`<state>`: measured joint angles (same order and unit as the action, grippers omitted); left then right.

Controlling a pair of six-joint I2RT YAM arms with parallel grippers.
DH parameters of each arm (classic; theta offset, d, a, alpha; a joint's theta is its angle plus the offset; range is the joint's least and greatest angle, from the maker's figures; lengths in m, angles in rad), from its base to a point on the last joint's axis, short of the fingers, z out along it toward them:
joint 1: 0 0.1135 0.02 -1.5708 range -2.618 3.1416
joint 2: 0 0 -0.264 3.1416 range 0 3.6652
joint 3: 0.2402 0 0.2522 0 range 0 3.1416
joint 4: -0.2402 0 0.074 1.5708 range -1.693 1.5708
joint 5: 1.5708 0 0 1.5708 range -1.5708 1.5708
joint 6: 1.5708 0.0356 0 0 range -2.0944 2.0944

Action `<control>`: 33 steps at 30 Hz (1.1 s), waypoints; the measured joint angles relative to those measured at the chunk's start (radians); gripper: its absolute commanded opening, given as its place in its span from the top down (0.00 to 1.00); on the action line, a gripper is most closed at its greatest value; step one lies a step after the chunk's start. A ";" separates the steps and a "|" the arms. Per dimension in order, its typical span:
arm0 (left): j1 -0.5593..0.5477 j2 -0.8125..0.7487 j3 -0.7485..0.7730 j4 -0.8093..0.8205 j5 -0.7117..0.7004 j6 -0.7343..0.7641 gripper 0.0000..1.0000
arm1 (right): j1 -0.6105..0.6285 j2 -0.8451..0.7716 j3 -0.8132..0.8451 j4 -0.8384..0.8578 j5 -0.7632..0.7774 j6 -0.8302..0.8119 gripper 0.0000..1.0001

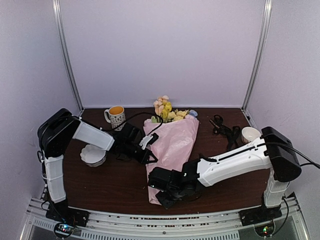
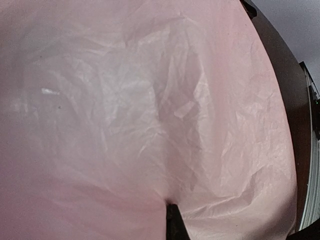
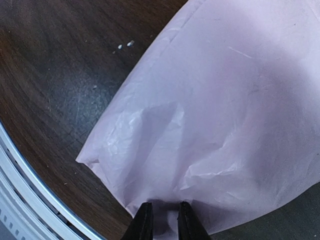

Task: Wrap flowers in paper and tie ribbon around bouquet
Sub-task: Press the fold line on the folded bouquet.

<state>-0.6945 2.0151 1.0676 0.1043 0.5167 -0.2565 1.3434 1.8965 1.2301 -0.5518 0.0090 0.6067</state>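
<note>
The bouquet lies along the table's middle as a pink paper (image 1: 172, 145) cone. Yellow and peach flowers (image 1: 167, 111) stick out of its far end. My left gripper (image 1: 148, 154) sits at the cone's left edge. In the left wrist view the paper (image 2: 150, 110) fills the frame and puckers into the dark closed tip of that gripper (image 2: 173, 214). My right gripper (image 1: 163, 194) is at the cone's narrow near end. Its two fingers (image 3: 144, 224) stand a little apart with the paper (image 3: 225, 115) bunched between them, the gripper (image 3: 165, 222) not yet pinching it. The black ribbon (image 1: 225, 127) lies loose at the back right.
A mug (image 1: 116, 116) with an orange fill stands at the back left. A white dish (image 1: 93, 155) is beside the left arm, and a white bowl (image 1: 250, 134) next to the ribbon. The table's metal front rail (image 3: 30, 190) runs close to the cone's near end.
</note>
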 measured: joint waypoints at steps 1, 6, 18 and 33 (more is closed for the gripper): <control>0.000 0.002 0.000 0.004 0.002 0.000 1.00 | 0.006 0.000 -0.004 0.001 0.001 0.002 0.81; 0.001 0.006 -0.003 0.017 0.010 -0.001 1.00 | 0.038 -0.021 -0.041 0.013 0.008 0.011 0.82; 0.006 0.008 -0.024 0.066 0.025 0.000 1.00 | 0.076 -0.193 -0.109 -0.064 -0.071 -0.003 0.82; 0.009 0.015 -0.035 0.104 0.038 0.000 1.00 | 0.005 0.010 0.061 -0.072 -0.027 -0.034 0.95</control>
<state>-0.6857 2.0300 1.0321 0.2081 0.5545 -0.2569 1.3483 1.9068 1.2915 -0.6239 -0.0177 0.5732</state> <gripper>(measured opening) 0.011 0.089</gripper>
